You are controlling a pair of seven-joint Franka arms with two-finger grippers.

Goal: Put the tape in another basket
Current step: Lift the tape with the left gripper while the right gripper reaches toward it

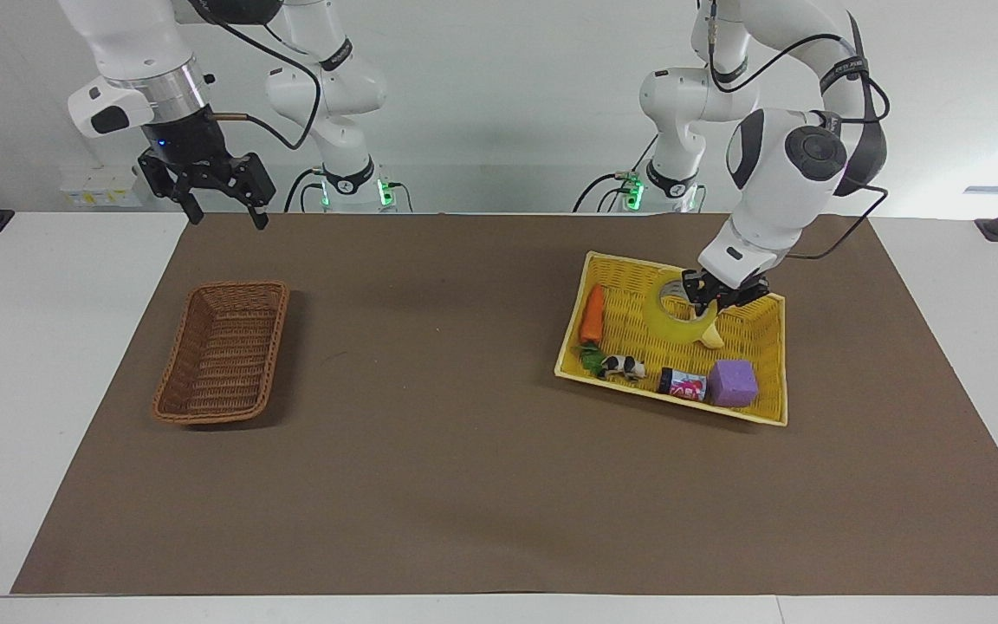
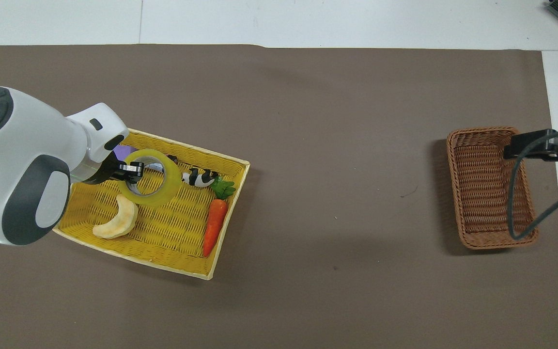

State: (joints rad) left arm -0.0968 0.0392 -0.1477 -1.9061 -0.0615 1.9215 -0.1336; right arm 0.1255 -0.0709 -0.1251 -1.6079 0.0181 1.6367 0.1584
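Two Franka arms are working at a table covered by a brown mat. Toward the left arm's end, the left gripper [image 1: 716,301] is clamped shut on the rim of the tape roll [image 1: 681,314], holding the yellowish ring raised and tilted over the yellow basket [image 1: 772,364]. That yellow basket is also holding a banana [image 2: 116,222], a carrot [image 2: 215,221], a toy cow [image 2: 199,178], a small can [image 1: 683,383] and a purple block [image 1: 733,383]. The brown wicker basket [image 1: 223,354] is sitting empty well apart, toward the right arm's end of the table, with its long axis running from near the robots to far from them, so the carry is likely heading straight across the mat. The right gripper [image 1: 222,212] is waiting with its fingers spread wide and holding nothing, raised over the mat's edge close to the wicker basket.
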